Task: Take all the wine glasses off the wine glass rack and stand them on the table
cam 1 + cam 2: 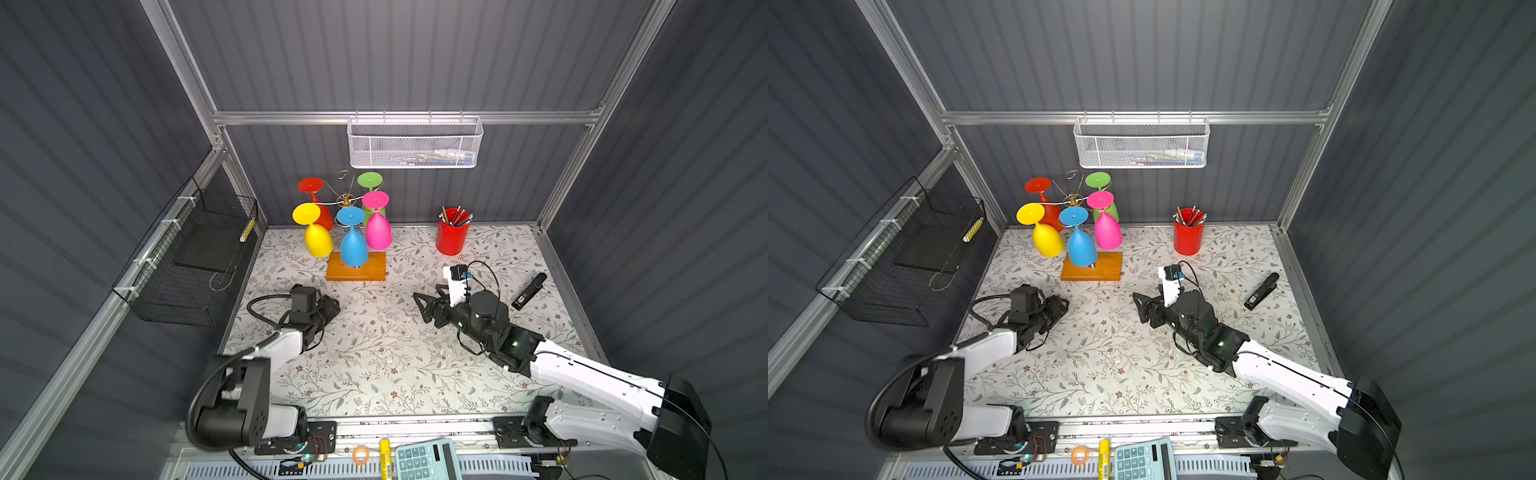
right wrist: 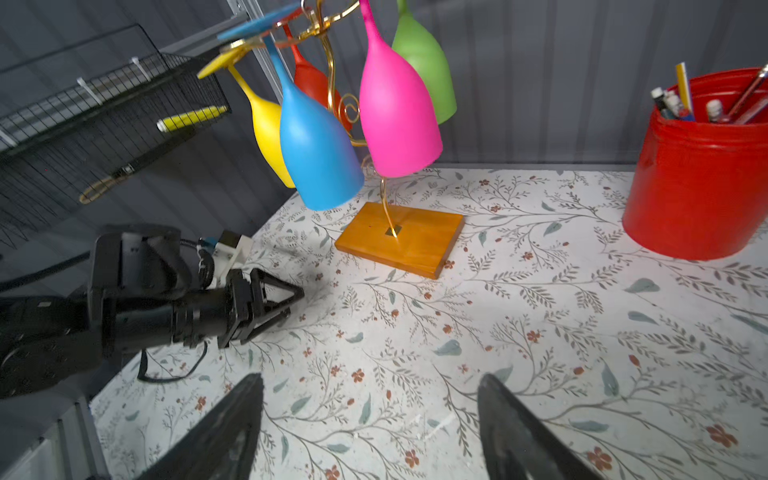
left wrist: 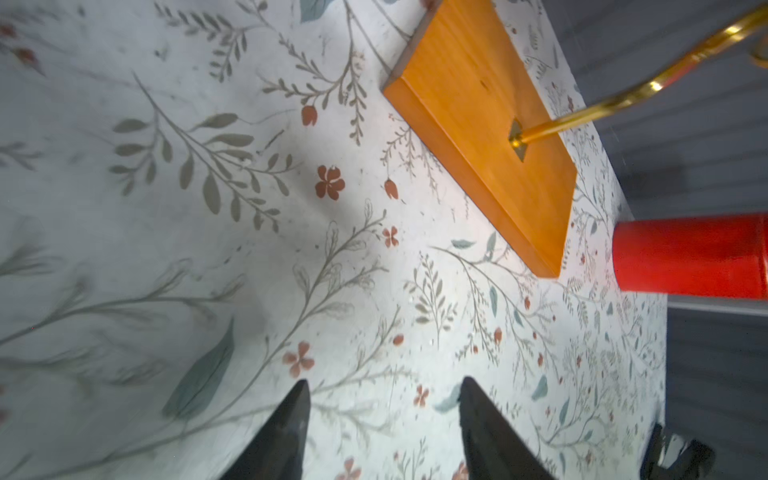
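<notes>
Ok, my read:
blue glass (image 1: 353, 245): hangs bowl-down on rack (image 1: 370, 272), four more beside it
rack: back left of table (image 1: 395, 361)
left gripper (image 3: 384, 386): apart, empty, near rack
right gripper (image 2: 370, 384): wide, empty
progress: nothing off; reach, grip, lift remain

Open table (image 1: 374, 353) between my left gripper (image 1: 333, 308) and my right gripper (image 1: 420, 308): bare and passable, both sets of jaws apart with nothing between them. Ahead: wine glass rack (image 1: 356, 272), its wooden base reachable from either side. Obstacles above the base: blue wine glass (image 1: 353, 245) hanging foremost, yellow wine glass (image 1: 318, 241) to its left, pink wine glass (image 1: 378, 232) to its right, bowls close together. Right flank: red pen cup (image 1: 452, 237) near the back wall, small black object (image 1: 528, 291) beside my right arm.
</notes>
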Tool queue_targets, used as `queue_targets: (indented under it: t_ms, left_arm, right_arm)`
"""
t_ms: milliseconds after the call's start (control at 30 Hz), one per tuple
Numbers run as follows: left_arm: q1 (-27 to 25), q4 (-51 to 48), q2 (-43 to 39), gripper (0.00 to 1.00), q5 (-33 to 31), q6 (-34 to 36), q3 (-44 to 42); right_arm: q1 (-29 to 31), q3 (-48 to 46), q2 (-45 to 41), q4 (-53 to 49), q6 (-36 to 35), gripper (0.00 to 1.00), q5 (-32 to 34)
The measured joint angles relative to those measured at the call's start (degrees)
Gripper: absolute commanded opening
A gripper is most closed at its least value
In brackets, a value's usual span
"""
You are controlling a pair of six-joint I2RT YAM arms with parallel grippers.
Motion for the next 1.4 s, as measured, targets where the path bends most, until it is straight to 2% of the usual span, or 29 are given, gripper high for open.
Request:
queue_targets:
  t_ms: [200, 367, 633, 800, 933, 1067, 1400]
  left_arm:
    - [-0.7, -13.8, -20.2, 0.77, -0.9, 5.9, 0.9]
    - [-3.3, -23.9, -26.4, 0.78, -3.1, 12.4, 8.9]
    - [-11.7, -28.9, -24.2, 0.78, -7.3, 22.4, 25.9]
    - [-12.0, -29.8, -16.5, 0.8, -6.9, 28.6, 40.1]
    - [-12.0, -28.9, -13.1, 0.82, -5.6, 34.3, 45.8]
    - [-12.0, -27.1, -11.3, 0.83, -4.2, 39.3, 46.2]
    - [-12.0, -20.4, -14.8, 0.86, 1.2, 45.0, 35.5]
  right_arm:
    - [-2.2, 11.7, 4.7, -6.3, 4.6, 0.77, -2.2]
    - [-3.8, 20.4, 7.8, -11.3, 8.5, 0.76, -4.5]
    - [-6.1, 33.6, 15.0, -15.5, 15.8, 0.69, -8.6]
    - [-8.9, 39.1, 19.9, -15.7, 22.0, 0.63, -11.8]
    - [-11.5, 42.8, 24.6, -15.3, 27.0, 0.59, -14.9]
    - [-13.6, 47.0, 29.7, -14.3, 31.2, 0.58, -18.3]
    - [-15.4, 55.1, 37.6, -13.4, 36.0, 0.54, -22.1]
